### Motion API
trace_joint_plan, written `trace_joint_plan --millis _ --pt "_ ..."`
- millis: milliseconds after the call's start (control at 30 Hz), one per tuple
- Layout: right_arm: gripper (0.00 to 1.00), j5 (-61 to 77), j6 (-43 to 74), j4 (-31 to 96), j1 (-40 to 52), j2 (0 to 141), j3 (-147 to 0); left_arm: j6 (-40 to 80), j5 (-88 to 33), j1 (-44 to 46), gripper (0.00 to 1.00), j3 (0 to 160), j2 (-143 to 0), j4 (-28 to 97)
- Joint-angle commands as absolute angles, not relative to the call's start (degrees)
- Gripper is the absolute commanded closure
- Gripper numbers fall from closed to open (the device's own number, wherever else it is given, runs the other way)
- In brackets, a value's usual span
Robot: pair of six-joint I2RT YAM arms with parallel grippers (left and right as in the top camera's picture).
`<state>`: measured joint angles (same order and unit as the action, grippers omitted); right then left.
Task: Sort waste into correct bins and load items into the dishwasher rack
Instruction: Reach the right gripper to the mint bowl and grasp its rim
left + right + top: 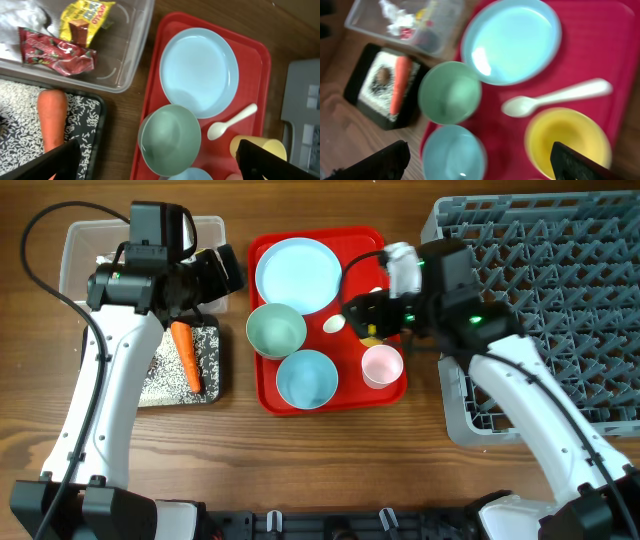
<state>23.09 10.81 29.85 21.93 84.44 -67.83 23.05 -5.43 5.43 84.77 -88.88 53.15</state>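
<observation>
- The left end effector [157,150] stood fully open and held nothing (both fingers spread wide).
- Directly below and ahead of it sat the pale green bowl [170,139] on the red tray [150,90], with the light blue plate [199,70] beyond the bowl.
- Off to that end effector's side lay the black tray [95,145], carrying the orange carrot [51,117] on white rice grains [20,100].
- Beyond the black tray, the clear tub [132,55] held the yellow wrapper [87,12] and the red wrapper [50,50].
- The right end effector [479,150] was likewise open and empty, above the red tray.
- The yellow cup [567,137] stood upright beneath it, close to one finger; the white spoon [555,97] lay just beyond the cup, next to the plate.
- The light blue bowl [454,154] sat below, near the other finger.
- The pink cup [382,365] stood at the tray corner beside the right arm.
- The crumpled tissue [395,17] lay in the tub, and the brown lump [382,74] lay beside the carrot.
- The dishwasher rack [560,280] rested on the surface [330,470] behind the right end effector.
</observation>
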Motion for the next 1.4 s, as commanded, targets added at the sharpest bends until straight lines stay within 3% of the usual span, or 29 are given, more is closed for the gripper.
trace_joint_plan --millis 0,233,400,567,733,833,1000,1167,1367 --pt "0.08 22.11 15.20 24.43 28.14 86.63 -67.66 26.85 -1.85 2.48 0.00 84.75 -88.18 52.53" --pt "0.18 22.04 26.46 10.94 31.44 100.84 -67.66 27.66 -2.00 -1.41 0.00 84.75 -88.18 52.27" --pt "0.21 23.99 28.56 8.75 31.66 108.01 -67.66 27.66 -2.02 -1.41 0.00 84.75 -88.18 52.25" --pt "0.35 23.86 30.20 6.79 31.66 112.12 -67.66 27.66 -2.02 -1.41 0.00 84.75 -88.18 52.25" --pt "0.38 24.08 32.42 5.13 31.66 116.11 -67.66 27.66 -2.02 -1.41 0.00 84.75 -88.18 52.25" --pt "0.51 23.99 32.71 3.79 31.66 116.46 -67.66 27.66 -2.02 -1.41 0.00 84.75 -88.18 52.25" --pt "0.96 24.03 32.58 2.85 31.59 116.42 -68.14 27.66 -2.02 -1.41 0.00 84.75 -88.18 52.25" --pt "0.96 23.51 29.93 5.28 31.44 113.40 -70.32 27.66 -2.02 -1.41 0.00 84.75 -88.18 52.25" --pt "0.96 13.15 24.95 12.73 31.35 102.50 -71.66 27.66 -2.02 -1.41 0.00 84.75 -88.18 52.25"
